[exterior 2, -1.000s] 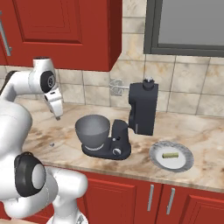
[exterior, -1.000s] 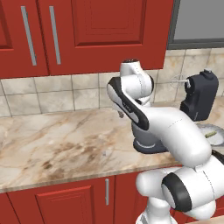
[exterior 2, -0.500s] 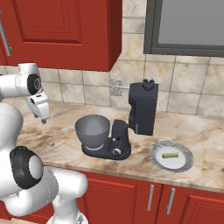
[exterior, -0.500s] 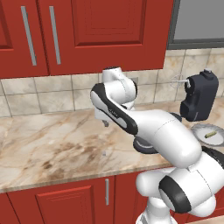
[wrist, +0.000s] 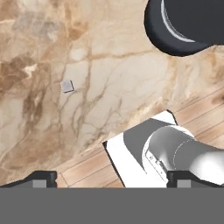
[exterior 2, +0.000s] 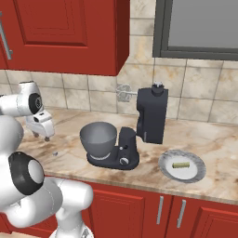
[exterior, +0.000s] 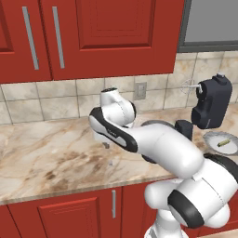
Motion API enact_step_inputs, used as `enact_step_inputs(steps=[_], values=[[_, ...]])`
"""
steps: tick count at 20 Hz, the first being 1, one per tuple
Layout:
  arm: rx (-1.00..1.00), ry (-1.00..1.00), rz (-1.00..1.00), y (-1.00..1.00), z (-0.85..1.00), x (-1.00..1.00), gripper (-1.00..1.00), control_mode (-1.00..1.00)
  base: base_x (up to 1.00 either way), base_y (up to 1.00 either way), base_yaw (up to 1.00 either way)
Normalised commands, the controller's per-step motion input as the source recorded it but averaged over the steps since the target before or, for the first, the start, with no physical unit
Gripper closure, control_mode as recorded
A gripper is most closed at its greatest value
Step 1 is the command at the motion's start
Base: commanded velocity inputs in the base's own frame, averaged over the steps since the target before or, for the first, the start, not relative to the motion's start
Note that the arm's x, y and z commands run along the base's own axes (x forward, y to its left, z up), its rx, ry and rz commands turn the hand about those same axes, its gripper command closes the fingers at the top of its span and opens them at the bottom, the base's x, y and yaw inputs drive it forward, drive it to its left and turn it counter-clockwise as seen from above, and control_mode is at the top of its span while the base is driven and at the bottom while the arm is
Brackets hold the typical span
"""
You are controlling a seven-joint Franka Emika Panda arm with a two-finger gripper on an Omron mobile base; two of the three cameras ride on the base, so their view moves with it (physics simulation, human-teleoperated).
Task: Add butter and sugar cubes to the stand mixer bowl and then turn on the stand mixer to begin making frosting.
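Observation:
My gripper [exterior 2: 41, 135] hangs open and empty over the left part of the counter, well left of the stand mixer [exterior 2: 151, 116]. One tiny pale sugar cube [exterior 2: 55, 153] lies on the marble just below and in front of it, also seen as a sugar cube [wrist: 67, 85] up and left of my gripper [wrist: 109, 177], and as a sugar cube [exterior: 110, 162] under my gripper [exterior: 103, 143]. The grey stand mixer bowl [exterior 2: 98, 137] sits on the mixer's base, its head tilted up. The butter [exterior 2: 181, 164] rests on a flat grey plate [exterior 2: 195, 174] to the mixer's right.
Red wall cabinets [exterior 2: 65, 32] hang above the counter, and a tiled backsplash [exterior: 51, 100] runs behind it. The counter's front edge [exterior: 69, 193] lies close below the cube. The mixer's whisk [exterior 2: 123, 92] juts left from the raised head.
The arm has swung left, away from the mixer, and the hand has come down toward the counter near the cube. The jaws have stayed open.

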Motion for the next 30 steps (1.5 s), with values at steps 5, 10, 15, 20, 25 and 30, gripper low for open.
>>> enact_step_inputs(steps=[5,10,15,20,25,30], values=[[0.03,0.0,0.15,0.0,-0.45,0.05,-1.0,-1.0,0.0,0.0,0.0],[0.05,0.0,0.11,0.0,-0.34,0.2,-1.0,-1.0,0.0,0.0,0.0],[0.03,0.0,0.06,0.0,-0.35,0.18,-1.0,-1.0,0.0,0.0,0.0],[0.0,-0.01,0.05,0.01,-0.35,0.07,-1.0,-1.0,0.0,0.0,0.0],[0.01,-0.02,0.04,0.05,-0.26,0.11,-1.0,-1.0,0.0,0.0,0.0],[0.02,-0.01,0.03,0.09,-0.19,0.17,-1.0,-1.0,0.0,0.0,0.0]])
